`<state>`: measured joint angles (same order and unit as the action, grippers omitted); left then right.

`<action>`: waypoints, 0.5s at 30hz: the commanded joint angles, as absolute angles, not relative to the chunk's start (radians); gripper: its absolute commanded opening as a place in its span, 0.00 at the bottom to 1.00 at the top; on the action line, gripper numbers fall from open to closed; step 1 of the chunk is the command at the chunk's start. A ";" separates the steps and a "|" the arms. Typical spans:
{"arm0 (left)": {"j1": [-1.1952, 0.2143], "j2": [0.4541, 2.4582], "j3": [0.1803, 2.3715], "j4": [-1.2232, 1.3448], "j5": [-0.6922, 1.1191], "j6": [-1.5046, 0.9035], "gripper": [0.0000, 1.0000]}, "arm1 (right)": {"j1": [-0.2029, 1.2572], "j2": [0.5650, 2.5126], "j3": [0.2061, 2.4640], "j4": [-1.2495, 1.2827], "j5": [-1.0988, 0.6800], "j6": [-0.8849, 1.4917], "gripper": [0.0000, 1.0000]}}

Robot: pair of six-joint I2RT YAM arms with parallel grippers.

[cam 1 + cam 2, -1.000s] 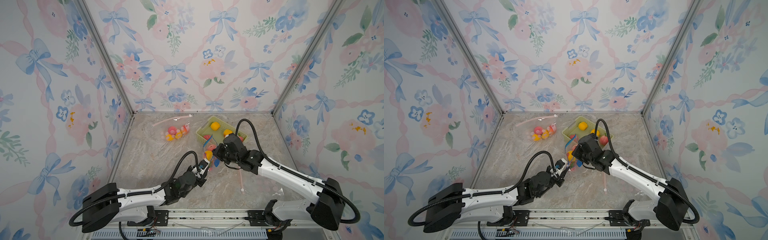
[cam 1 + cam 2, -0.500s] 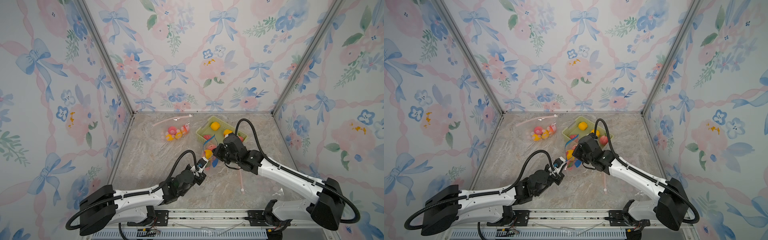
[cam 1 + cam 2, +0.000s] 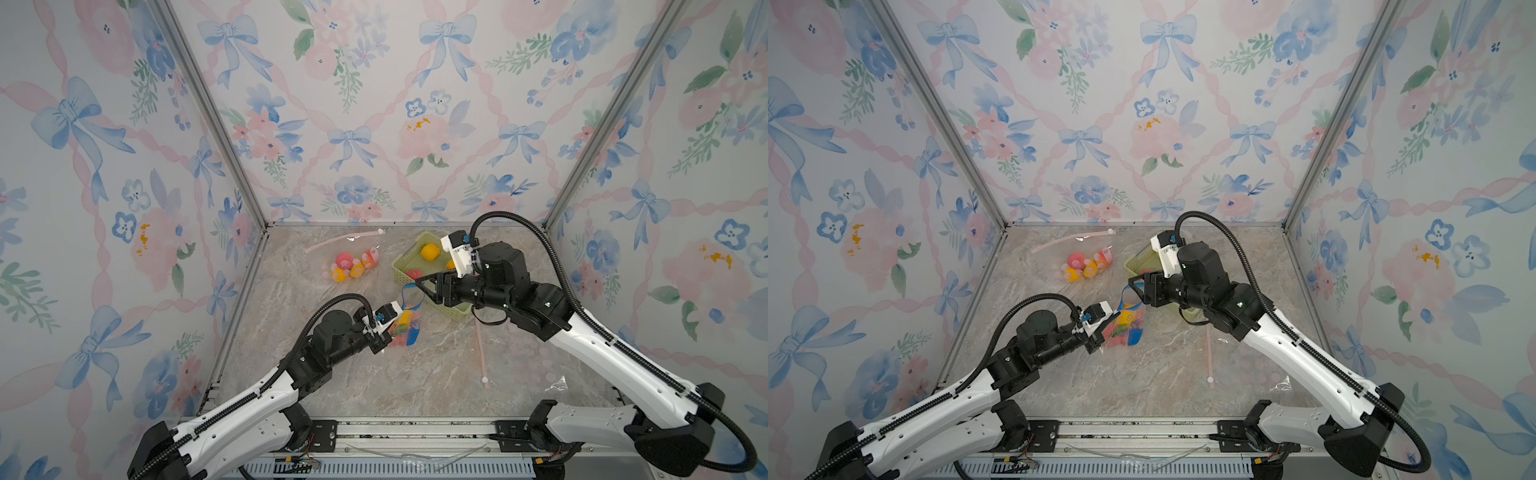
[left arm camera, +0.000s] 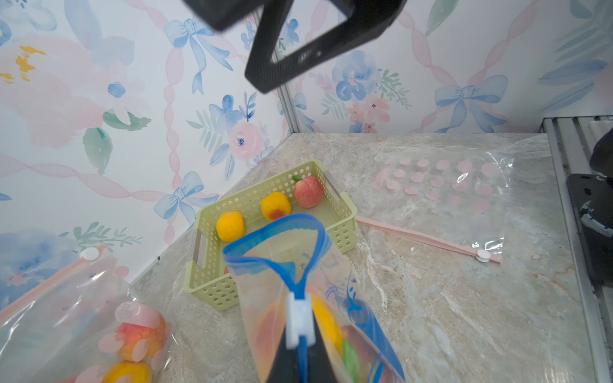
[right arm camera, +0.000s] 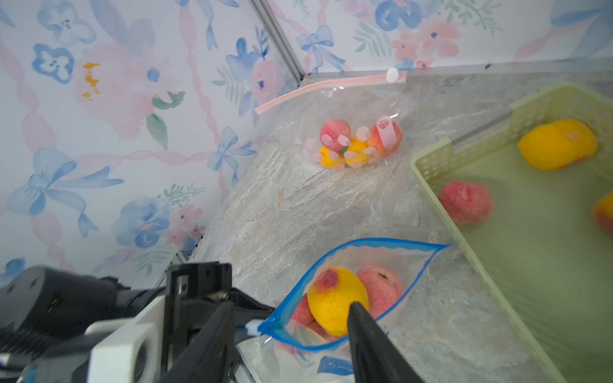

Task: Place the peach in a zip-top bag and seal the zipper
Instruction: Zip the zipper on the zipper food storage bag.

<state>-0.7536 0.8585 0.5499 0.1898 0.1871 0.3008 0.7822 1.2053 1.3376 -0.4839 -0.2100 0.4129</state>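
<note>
Peach (image 5: 335, 301) sits in the bag (image 4: 311, 225). Left jaws pinch the bag at its slider (image 4: 299, 320); right jaws gape empty at its 1 o'clock. Sealing seems next.

The zip-top bag (image 4: 331, 291) and left end effector (image 4: 300, 351) run off the left wrist view's edge.
</note>
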 commanded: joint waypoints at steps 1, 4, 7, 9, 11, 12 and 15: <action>-0.683 0.898 0.614 0.148 0.478 0.423 0.00 | 0.770 1.200 1.382 -0.641 -0.323 0.117 0.59; -0.615 0.962 0.678 0.075 0.627 0.482 0.00 | 0.769 1.196 1.394 -0.686 -0.357 -0.007 0.60; -0.565 1.041 0.766 -0.025 0.750 0.540 0.00 | 0.770 1.200 1.398 -0.701 -0.386 -0.095 0.61; -0.547 1.092 0.822 -0.103 0.800 0.604 0.00 | 0.776 1.221 1.420 -0.722 -0.413 -0.138 0.61; -0.538 1.137 0.876 -0.174 0.836 0.649 0.00 | 0.786 1.247 1.445 -0.749 -0.431 -0.179 0.58; -0.534 1.158 0.900 -0.199 0.852 0.667 0.00 | 0.791 1.260 1.452 -0.755 -0.443 -0.198 0.58; -0.527 1.205 0.949 -0.251 0.887 0.705 0.00 | 0.805 1.292 1.459 -0.755 -0.443 -0.235 0.58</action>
<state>-0.5350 1.1812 0.9051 -0.1467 0.7765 0.6182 0.7921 1.2667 1.4284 -0.7048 -0.4107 -0.1436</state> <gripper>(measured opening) 0.047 0.581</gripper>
